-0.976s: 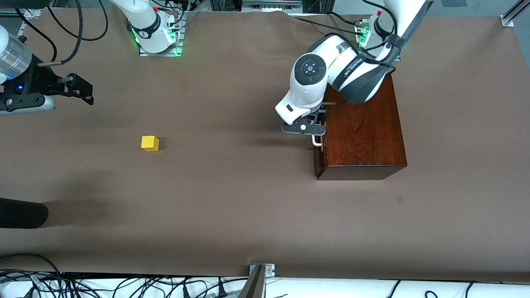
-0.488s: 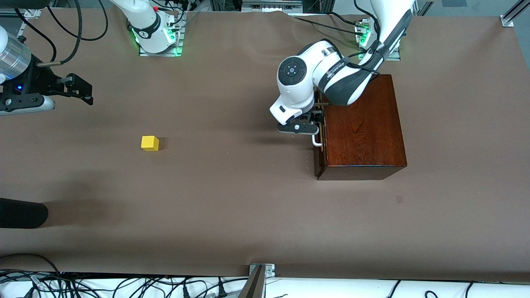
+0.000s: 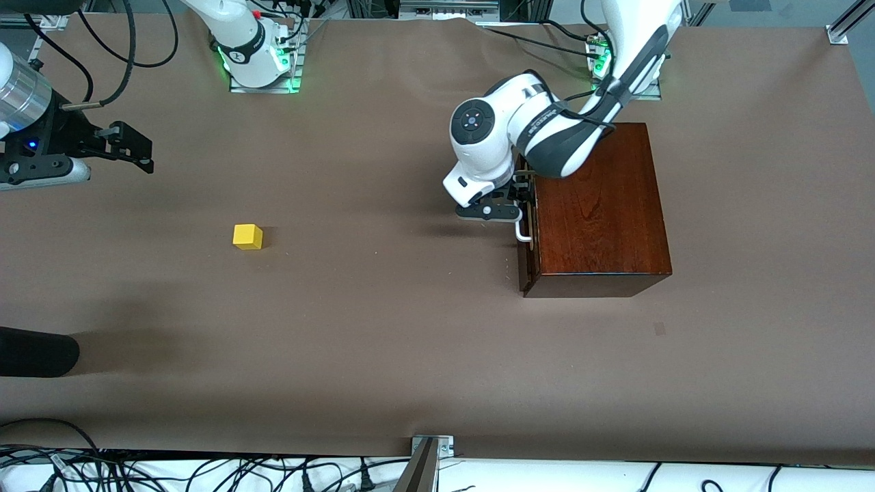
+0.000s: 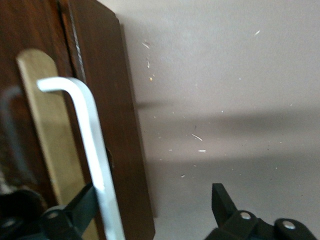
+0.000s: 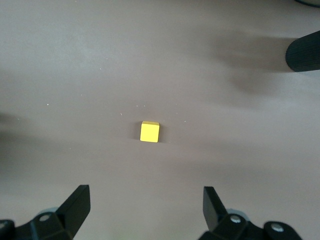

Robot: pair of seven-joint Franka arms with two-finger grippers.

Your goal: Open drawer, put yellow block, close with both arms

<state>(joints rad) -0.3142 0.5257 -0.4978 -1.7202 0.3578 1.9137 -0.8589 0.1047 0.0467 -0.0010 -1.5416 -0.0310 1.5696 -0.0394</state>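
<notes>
I see the left gripper point(image 3: 517, 202) down at the drawer point(image 3: 525, 258) front of the dark wooden box point(image 3: 598, 205), at the end of the white handle point(image 3: 523, 231) farther from the front camera. In the left wrist view its fingers point(image 4: 75, 210) are spread wide: one finger touches the handle point(image 4: 92, 145), the other sits apart over bare table, so nothing is clamped. The drawer point(image 4: 107, 115) looks shut, its front sitting against the box body with only a thin seam showing. A pale wood strip point(image 4: 47, 145) runs beside the handle on the front.

The yellow block point(image 3: 247, 236) sits alone on the brown table point(image 3: 383, 328), well apart from the box, toward the right arm's end. The right gripper point(image 3: 130, 149) hangs above the table at that end, farther from the front camera than the block. The right wrist view shows the block point(image 5: 149, 131) on the table point(image 5: 240, 140) between the spread fingers point(image 5: 77, 207), well below them, not touched. I read both grippers as open-fingered, holding nothing

A black rounded object point(image 3: 34, 351) lies at the table edge, nearer the front camera than the block
</notes>
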